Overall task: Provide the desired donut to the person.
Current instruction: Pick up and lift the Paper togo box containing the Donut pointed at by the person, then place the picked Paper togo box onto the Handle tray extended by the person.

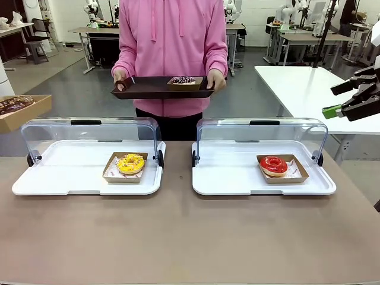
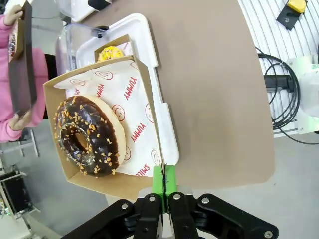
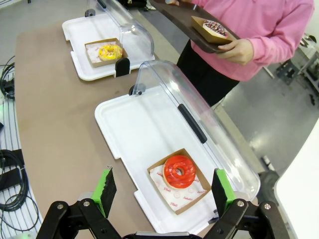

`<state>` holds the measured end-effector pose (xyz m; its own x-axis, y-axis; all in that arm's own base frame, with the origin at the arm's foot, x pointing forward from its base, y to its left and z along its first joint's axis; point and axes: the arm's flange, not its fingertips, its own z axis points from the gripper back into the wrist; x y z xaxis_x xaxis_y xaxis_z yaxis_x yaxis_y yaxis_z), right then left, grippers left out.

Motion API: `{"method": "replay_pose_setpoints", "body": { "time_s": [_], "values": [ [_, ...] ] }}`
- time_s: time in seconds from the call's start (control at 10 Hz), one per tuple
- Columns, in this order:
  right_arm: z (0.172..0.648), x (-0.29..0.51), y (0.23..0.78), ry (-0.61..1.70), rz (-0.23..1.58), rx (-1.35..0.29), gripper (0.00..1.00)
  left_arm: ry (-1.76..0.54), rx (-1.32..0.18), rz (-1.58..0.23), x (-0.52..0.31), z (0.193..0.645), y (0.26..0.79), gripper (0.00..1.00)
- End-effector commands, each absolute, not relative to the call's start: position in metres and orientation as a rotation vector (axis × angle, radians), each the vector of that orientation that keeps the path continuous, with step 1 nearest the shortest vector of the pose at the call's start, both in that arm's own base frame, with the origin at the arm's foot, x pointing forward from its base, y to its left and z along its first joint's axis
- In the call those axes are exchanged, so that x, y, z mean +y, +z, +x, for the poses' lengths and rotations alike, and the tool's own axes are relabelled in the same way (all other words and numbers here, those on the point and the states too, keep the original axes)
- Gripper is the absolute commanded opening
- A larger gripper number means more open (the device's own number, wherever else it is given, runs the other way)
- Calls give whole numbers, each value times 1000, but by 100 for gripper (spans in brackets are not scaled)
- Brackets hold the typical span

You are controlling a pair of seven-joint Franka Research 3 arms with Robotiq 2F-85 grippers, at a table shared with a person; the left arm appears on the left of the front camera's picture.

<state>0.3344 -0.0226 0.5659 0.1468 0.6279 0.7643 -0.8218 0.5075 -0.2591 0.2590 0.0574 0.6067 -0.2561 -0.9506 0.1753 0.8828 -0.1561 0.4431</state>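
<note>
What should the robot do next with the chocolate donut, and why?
Probably carry it toward the dark tray that the person holds. The left gripper is shut on the cardboard box holding the chocolate donut, and the tray has bare room beside its sprinkled donut.

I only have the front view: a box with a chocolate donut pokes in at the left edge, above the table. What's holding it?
Observer: The left gripper is shut on the rim of that cardboard box, and the chocolate donut lies inside it.
Operator: And the gripper at the right edge, is anything in it?
Observer: No. The right gripper is open with nothing between its fingers. It points down toward the red donut and is apart from it.
Operator: Anything under the chocolate donut?
Observer: A white paper liner printed with red smileys and the word YUMMY.
</note>
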Motion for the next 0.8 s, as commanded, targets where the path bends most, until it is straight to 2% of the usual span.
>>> {"method": "replay_pose_setpoints", "body": {
  "time_s": [0.0,0.7],
  "values": [
    [334,-23,564,1060,246,-951,100,-1732,-554,177,58,253,611,0],
    [334,-23,564,1060,246,-951,100,-1732,-554,177,58,253,611,0]
  ]
}}
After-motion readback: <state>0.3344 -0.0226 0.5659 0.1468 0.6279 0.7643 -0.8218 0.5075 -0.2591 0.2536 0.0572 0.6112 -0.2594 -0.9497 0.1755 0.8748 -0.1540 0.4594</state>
